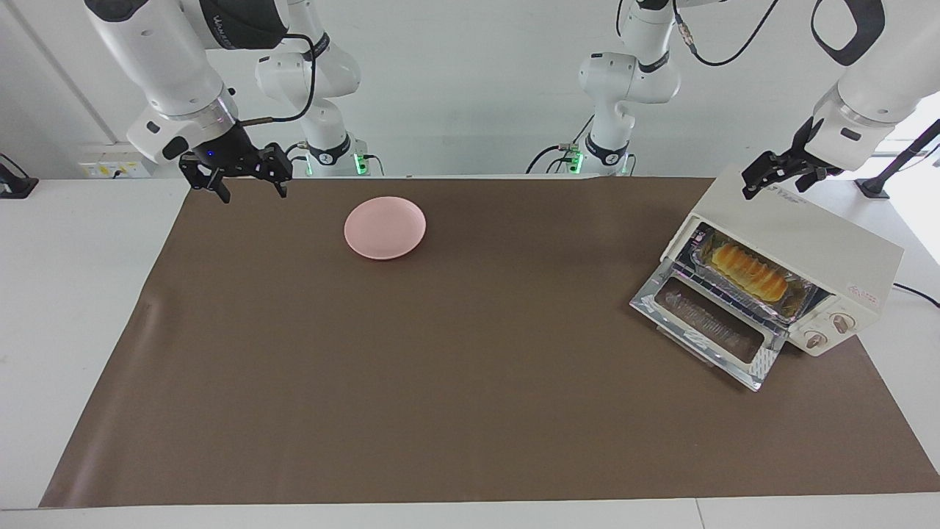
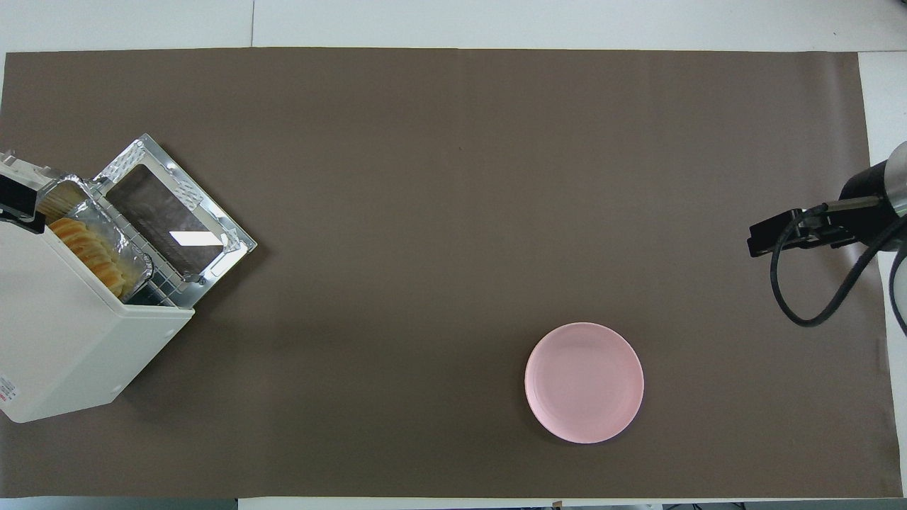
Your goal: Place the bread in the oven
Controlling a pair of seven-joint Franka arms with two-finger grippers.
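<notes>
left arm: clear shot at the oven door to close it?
Probably yes. The left claw hangs open over the oven top, holding nothing. The door lies dropped open on the mat with nothing on or around it; the bread sits in its foil tray inside.

You see the oven (image 2: 71, 333) at the left arm's end, door (image 2: 173, 219) dropped open, bread (image 2: 88, 255) in its foil tray (image 2: 106, 223) inside, pink plate (image 2: 584, 382) well apart on the brown mat (image 2: 453, 177).
</notes>
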